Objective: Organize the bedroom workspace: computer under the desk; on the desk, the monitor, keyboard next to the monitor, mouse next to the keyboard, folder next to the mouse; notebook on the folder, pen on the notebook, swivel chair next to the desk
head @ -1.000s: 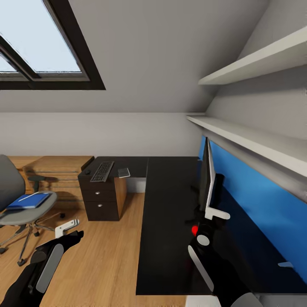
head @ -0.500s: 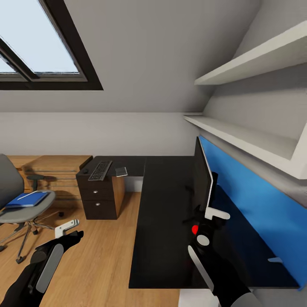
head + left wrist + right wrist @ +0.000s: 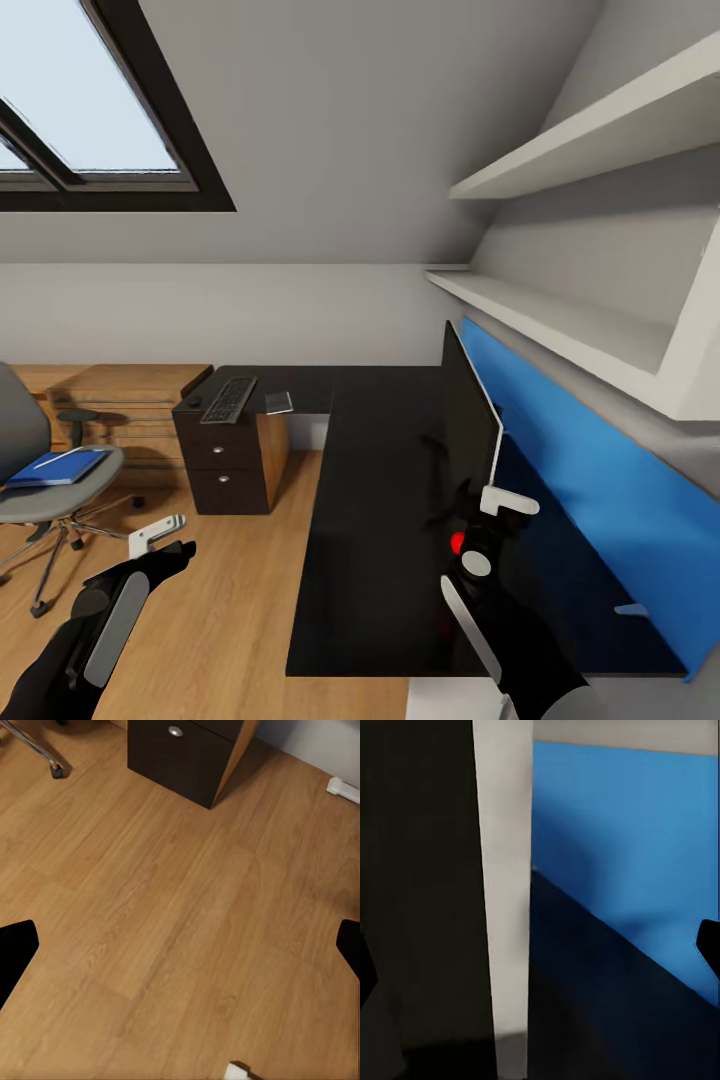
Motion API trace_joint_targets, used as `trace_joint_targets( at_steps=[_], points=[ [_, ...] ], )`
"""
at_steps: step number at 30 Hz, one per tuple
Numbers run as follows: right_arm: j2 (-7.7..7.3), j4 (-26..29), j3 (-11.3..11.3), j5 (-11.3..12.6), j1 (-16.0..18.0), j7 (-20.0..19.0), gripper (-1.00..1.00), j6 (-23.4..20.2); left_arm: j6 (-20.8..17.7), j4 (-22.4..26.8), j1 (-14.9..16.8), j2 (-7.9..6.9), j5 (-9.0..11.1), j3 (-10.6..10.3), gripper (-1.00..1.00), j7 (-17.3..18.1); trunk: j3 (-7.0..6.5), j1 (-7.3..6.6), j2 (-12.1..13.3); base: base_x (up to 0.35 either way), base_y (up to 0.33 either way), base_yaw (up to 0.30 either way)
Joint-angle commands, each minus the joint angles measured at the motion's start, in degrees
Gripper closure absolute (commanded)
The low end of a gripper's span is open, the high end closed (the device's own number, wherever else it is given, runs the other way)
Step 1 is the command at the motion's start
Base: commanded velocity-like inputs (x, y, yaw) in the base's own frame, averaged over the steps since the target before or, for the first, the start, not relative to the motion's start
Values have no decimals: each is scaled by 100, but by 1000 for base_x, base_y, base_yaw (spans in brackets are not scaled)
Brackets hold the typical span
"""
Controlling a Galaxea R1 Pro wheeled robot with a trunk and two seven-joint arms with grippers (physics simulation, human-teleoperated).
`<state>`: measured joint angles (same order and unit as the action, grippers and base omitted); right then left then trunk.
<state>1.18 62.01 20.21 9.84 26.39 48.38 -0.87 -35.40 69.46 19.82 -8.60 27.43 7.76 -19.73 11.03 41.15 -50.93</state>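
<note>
The monitor (image 3: 468, 420) stands edge-on along the black desk (image 3: 380, 520), its black face turned left. My right gripper (image 3: 490, 505) is open at its lower near corner, the monitor's pale edge (image 3: 506, 907) between the fingers. On the desk's far wing lie the keyboard (image 3: 228, 398), the mouse (image 3: 192, 400) left of it, and a small flat grey rectangle (image 3: 278, 402), seemingly the notebook. The swivel chair (image 3: 25, 500) at the left carries the blue folder (image 3: 55, 468) with the pen (image 3: 62, 458) on it. My left gripper (image 3: 165, 542) hangs open over the floor (image 3: 180, 945). The computer is out of view.
A black drawer unit (image 3: 220, 465) with silver knobs stands under the far wing. A low light-wood cabinet (image 3: 120, 400) sits behind the chair. White shelves (image 3: 560, 330) and a blue wall panel (image 3: 590, 470) run along the desk's right side. Wood floor (image 3: 240, 580) lies between chair and desk.
The whole picture has slid left, so the camera has moved. More of the monitor's black face shows now. Both grippers keep their places in the picture.
</note>
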Motion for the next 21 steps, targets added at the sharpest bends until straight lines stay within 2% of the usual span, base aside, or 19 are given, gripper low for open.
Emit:
trace_joint_targets(
  at_steps=[1, 16, 21],
  points=[
    [-4, 5, 16, 35, 6, 35, -100, -14, -19, 8, 4, -1, 61, -2, -100, -49, 9, 1, -7, 0, -216, 0],
    [0, 4, 19, 35, 6, 32, -100, -32, -19, 9, 4, -1, 67, -2, -100, -49, 9, 1, -7, 0, -37, 0],
    [2, 4, 19, 35, 6, 31, -100, -35, -22, 9, 4, -1, 65, -2, -100, -49, 9, 1, -7, -70, -138, 0]
  ],
)
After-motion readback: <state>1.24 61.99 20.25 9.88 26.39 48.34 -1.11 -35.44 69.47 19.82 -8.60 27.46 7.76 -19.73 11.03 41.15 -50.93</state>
